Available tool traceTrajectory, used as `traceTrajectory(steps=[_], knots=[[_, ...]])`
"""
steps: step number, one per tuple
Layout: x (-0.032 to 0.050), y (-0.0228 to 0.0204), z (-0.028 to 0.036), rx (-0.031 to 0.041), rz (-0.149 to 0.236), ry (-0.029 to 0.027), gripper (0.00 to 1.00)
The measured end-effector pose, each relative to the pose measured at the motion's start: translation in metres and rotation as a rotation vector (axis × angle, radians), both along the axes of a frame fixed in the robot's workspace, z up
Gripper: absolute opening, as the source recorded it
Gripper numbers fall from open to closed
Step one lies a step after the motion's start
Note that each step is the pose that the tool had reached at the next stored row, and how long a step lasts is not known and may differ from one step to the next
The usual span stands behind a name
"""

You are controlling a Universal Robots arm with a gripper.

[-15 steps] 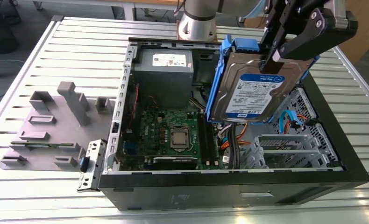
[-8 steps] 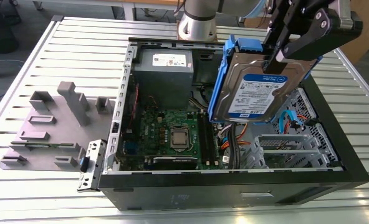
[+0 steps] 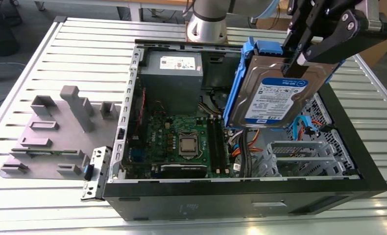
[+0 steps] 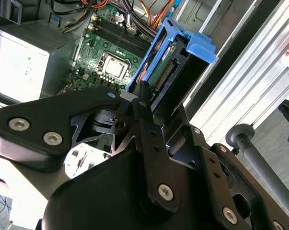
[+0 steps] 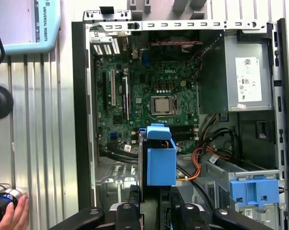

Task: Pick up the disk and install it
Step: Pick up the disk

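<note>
The disk [image 3: 275, 100], a silver hard drive with a white-and-blue label in a blue plastic carrier, hangs on edge above the open computer case [image 3: 246, 188]. My gripper [image 3: 297, 61] is shut on its upper end, black fingers clamping both faces. In the first wrist view the disk's blue carrier [image 5: 161, 160] points down at the green motherboard [image 5: 154, 96], with the gripper [image 5: 158, 203] shut on it. In the second wrist view the disk [image 4: 175, 62] sticks out beyond the gripper [image 4: 144, 98], over the case's interior.
Inside the case are a grey power supply [image 3: 174, 73], the motherboard [image 3: 180, 142], loose cables and a metal drive cage [image 3: 298, 156] with another blue bracket [image 5: 252, 189]. A grey fixture [image 3: 50, 132] lies on the slatted table. A person's hand [image 5: 10, 215] rests beside the case.
</note>
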State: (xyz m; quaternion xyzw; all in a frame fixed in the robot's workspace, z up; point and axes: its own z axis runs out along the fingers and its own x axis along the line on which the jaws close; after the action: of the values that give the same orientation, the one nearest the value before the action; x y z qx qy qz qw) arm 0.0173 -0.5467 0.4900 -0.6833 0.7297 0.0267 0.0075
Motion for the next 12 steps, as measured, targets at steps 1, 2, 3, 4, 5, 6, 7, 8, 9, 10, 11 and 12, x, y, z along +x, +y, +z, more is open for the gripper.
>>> traceTrajectory(steps=[1,2,3,4,5,6,7,8,9,10,11,12], knots=[[0.0013,0.0000,0.0000,0.0001,0.000,0.0000,0.35],[0.0026,0.0000,0.0000,0.0000,0.000,0.0000,0.35],[0.0038,0.0000,-0.0001,0.0001,0.000,0.0000,0.35],[0.0048,0.0000,-0.0001,0.0001,0.000,0.0000,0.35],[0.0055,0.0000,-0.0002,0.0000,0.000,0.0000,0.35],[0.0060,0.0000,-0.0003,0.0000,0.000,0.0000,0.35],[0.0064,0.0000,-0.0004,-0.0001,0.000,0.0000,0.35],[0.0065,0.0000,-0.0007,0.0001,0.000,0.0000,0.35],[0.0065,-0.0001,-0.0012,0.0003,0.000,-0.0001,0.35],[0.0065,-0.0004,-0.0018,0.0003,0.000,-0.0001,0.35],[0.0066,-0.0008,-0.0022,0.0001,0.000,0.0000,0.35],[0.0066,-0.0013,-0.0026,-0.0002,0.000,0.0000,0.35]])
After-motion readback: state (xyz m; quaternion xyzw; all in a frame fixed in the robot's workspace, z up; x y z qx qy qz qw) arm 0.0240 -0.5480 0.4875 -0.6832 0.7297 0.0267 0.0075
